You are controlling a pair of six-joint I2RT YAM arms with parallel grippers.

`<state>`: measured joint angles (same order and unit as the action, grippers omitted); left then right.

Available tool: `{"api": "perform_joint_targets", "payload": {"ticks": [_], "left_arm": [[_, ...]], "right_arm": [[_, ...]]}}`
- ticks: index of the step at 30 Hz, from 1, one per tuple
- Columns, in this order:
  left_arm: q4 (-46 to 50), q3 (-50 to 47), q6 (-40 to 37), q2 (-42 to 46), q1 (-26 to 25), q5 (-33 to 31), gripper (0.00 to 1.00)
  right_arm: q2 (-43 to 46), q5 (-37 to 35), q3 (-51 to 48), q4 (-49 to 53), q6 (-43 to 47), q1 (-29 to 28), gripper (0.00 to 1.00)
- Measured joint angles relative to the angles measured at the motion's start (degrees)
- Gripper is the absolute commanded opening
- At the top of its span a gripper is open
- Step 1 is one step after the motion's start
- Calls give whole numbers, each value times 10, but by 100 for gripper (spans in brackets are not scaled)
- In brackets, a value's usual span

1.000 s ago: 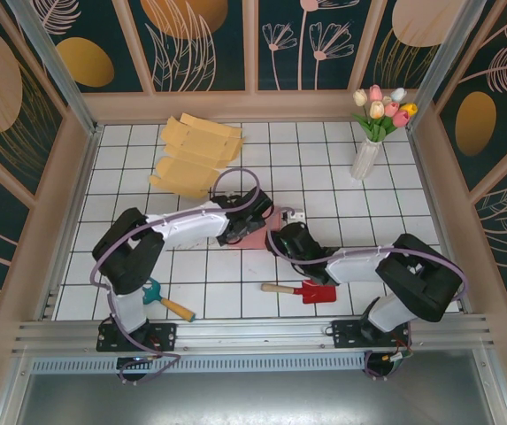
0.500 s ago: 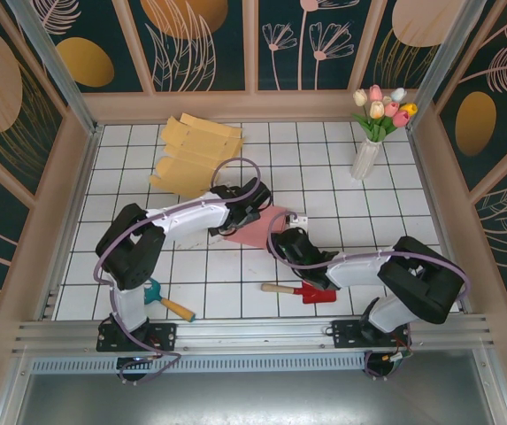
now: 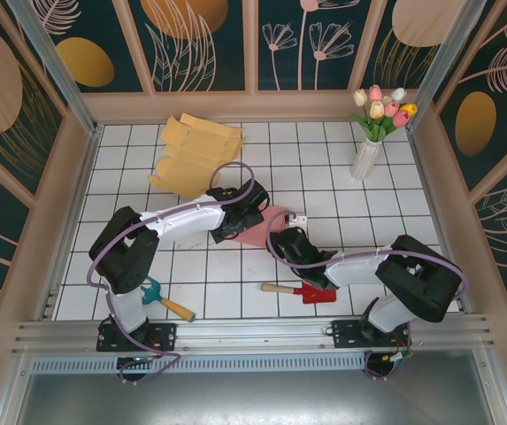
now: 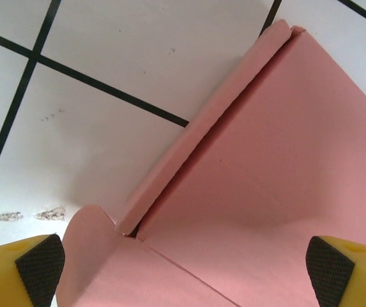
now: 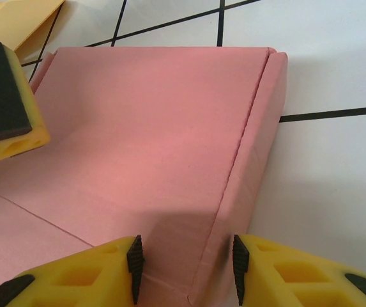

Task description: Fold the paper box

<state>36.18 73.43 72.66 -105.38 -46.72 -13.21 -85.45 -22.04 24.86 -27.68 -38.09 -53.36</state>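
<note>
Your right pincer had the folded side wall of the pink paper box between its pads. Your left pincer was released, jaws wide, the box lying just under it.

Bright, even overhead lighting, soft faint shadows, natural colours, all views fairly sharp

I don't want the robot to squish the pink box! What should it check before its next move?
1. Left fingers wide open over the pink box: ok.
2. Right fingers straddling the box's side wall: ok.
3. Right fingers actually gripping that wall: cannot tell.
4. That side wall folded up: ok.
5. Red shovel apart from the box: ok.
</note>
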Motion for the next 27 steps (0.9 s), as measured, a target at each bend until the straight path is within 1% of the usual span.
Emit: {"api": "perform_joint_targets", "payload": {"ticks": [6,14,27], "left_arm": [[0,0,10,-5,0,24,99],[0,0,11,-10,0,38,98],[0,0,15,-11,0,47,89]], "right_arm": [[0,-1,0,0,0,0,44],[0,-5,0,0,0,0,44],[-1,-14,0,0,0,0,45]]}}
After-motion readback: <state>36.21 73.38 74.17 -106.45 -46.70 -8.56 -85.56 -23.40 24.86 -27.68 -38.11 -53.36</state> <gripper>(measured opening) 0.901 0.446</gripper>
